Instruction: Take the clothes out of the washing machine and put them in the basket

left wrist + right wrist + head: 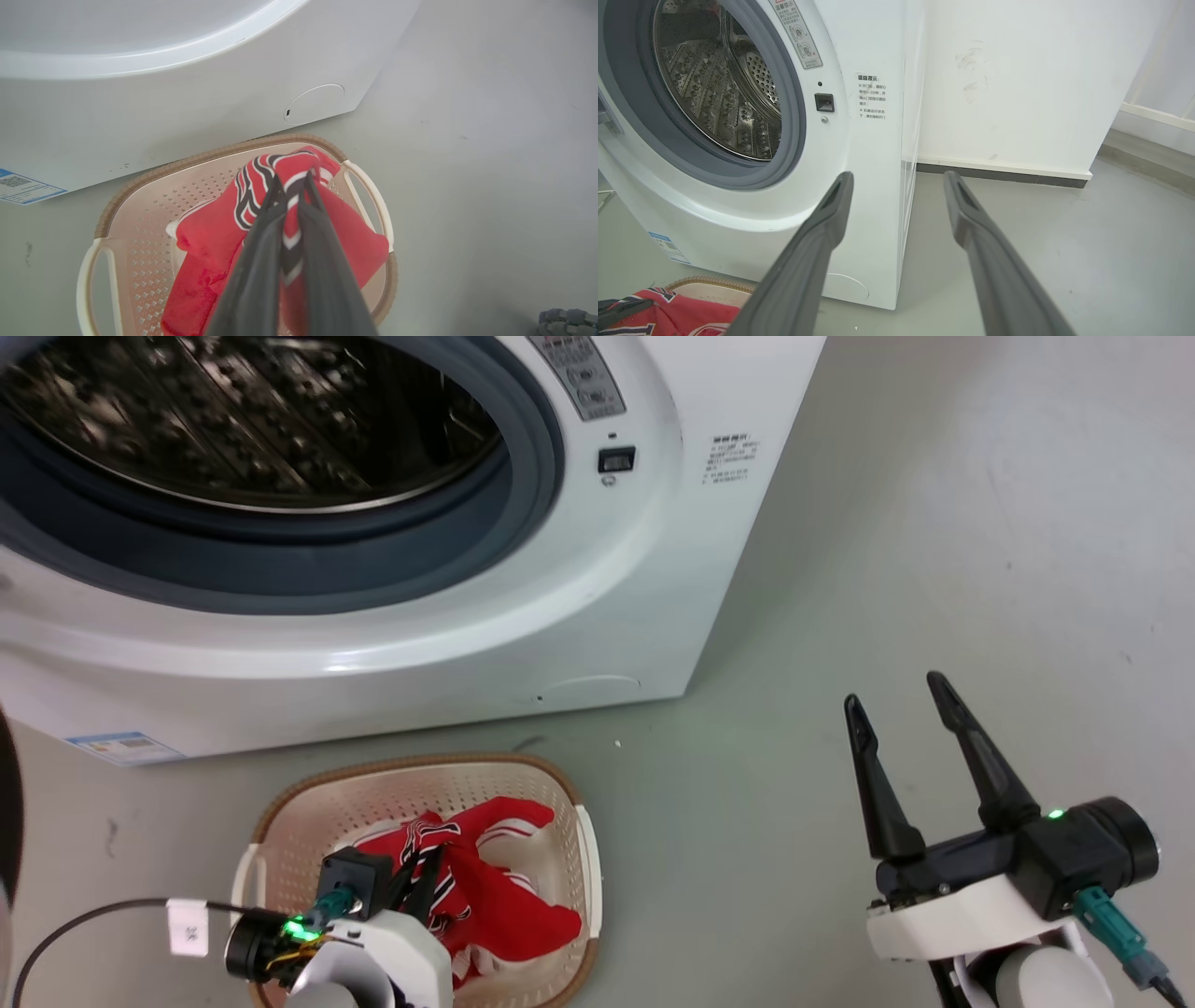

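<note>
Left claw pinching bright red striped-trim fabric clothes lying in small cream perforated plastic basket, near large white front-loading washing machine, right claw hanging open over grey floor.

A pale grey floor spread across the head view from 1 to 5 o'clock. A tiny white speck lay on it just below centre, and a dark smudge marked it at 8 o'clock. In the right wrist view, a white wall stood at 1 o'clock, bearing faint grey scuffs. A dark skirting strip ran along its foot. A pale ledge crossed at 3 o'clock.
</note>
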